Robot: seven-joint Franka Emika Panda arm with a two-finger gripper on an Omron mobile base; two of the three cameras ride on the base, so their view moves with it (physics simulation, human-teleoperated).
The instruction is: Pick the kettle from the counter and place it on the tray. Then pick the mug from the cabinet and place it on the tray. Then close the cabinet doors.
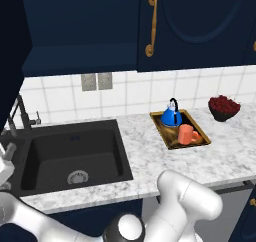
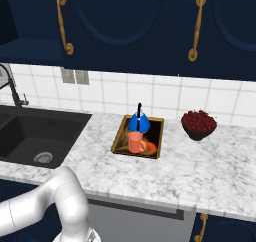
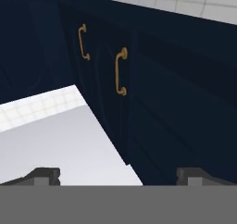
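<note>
The hand (image 3: 118,174) is seen spread wide with nothing held, pointed at the cabinet doors (image 3: 111,79). Kettle (image 1: 171,117) and mug (image 1: 187,134) are parked on the tray (image 1: 168,134), with bare surface (image 1: 225,151) left around it; a fruit bowl (image 1: 223,107) is set nearby.

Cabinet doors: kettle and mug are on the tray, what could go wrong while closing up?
1. The left door stands open over the faucet; an arm sweeping in to push it could clip the faucet.
2. The gripper is empty with its jaws wide apart, facing a brass handle; a finger might snag it during the push.
3. The mug sits close to the kettle on the tray; a low arm swing could knock them.
</note>
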